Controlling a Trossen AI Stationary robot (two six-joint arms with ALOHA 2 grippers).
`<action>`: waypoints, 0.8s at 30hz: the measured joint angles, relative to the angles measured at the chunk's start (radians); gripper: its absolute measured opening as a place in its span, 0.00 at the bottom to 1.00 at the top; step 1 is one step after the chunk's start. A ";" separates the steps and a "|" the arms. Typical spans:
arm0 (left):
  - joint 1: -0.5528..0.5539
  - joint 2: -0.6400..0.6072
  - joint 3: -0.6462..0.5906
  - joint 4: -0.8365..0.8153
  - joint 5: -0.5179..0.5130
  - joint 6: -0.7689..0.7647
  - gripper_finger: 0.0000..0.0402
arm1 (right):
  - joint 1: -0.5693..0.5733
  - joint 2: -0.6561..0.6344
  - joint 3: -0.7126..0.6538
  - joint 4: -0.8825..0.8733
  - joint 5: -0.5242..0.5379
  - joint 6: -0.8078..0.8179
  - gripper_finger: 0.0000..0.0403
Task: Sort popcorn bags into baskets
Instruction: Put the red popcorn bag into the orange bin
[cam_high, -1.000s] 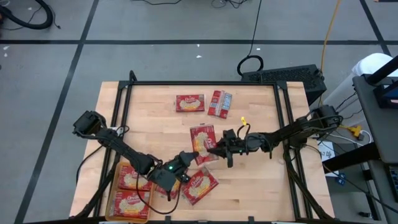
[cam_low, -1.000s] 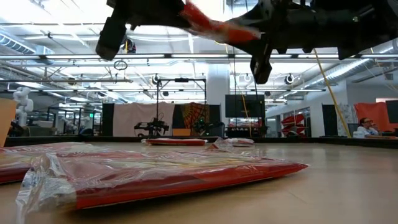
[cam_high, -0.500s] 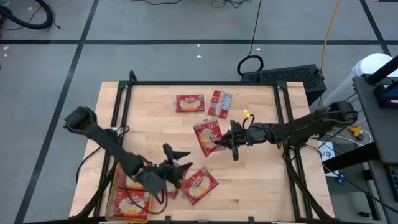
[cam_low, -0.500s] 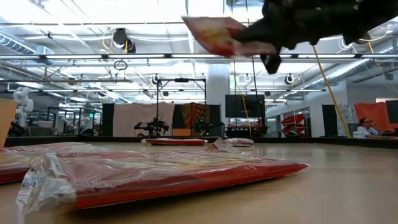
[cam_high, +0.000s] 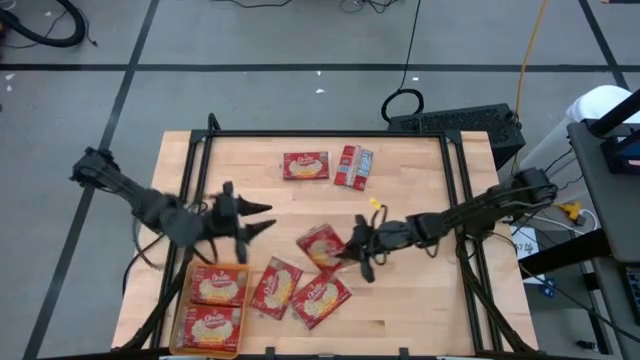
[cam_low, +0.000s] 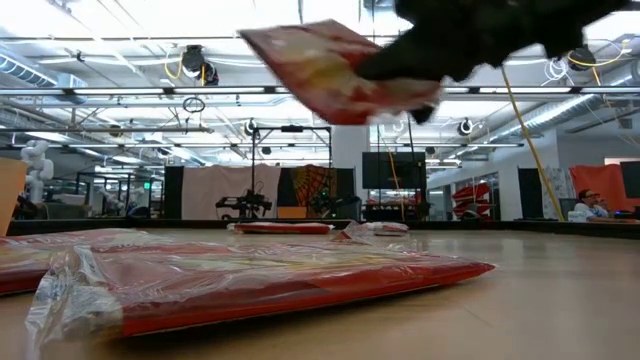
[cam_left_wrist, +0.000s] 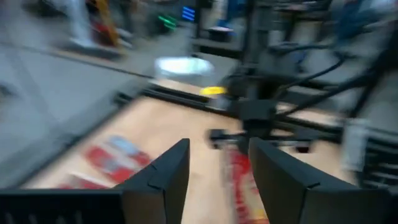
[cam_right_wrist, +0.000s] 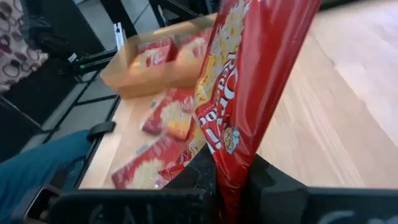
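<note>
The right claw (cam_high: 357, 250) is pinching a light, floppy, slick-looking bag (cam_high: 322, 245) by its 3 o'clock edge above mid-table, while the left claw (cam_high: 243, 218) is hovering part-open, empty, at 9 o'clock.

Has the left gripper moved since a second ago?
Yes. In the high view the left gripper has pulled back from the loose bags toward the table's left edge, now over bare table beyond the orange basket.
</note>
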 joint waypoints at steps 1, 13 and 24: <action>0.034 -0.028 0.001 -0.020 0.091 -0.037 0.42 | 0.000 0.029 0.036 -0.006 -0.013 -0.016 0.04; 0.318 -0.028 0.001 -0.386 0.764 -0.237 0.67 | -0.048 0.322 0.497 -0.276 -0.165 -0.213 0.04; 0.339 0.153 0.001 -0.357 0.877 -0.164 0.66 | -0.093 0.387 0.548 -0.308 -0.243 -0.221 0.04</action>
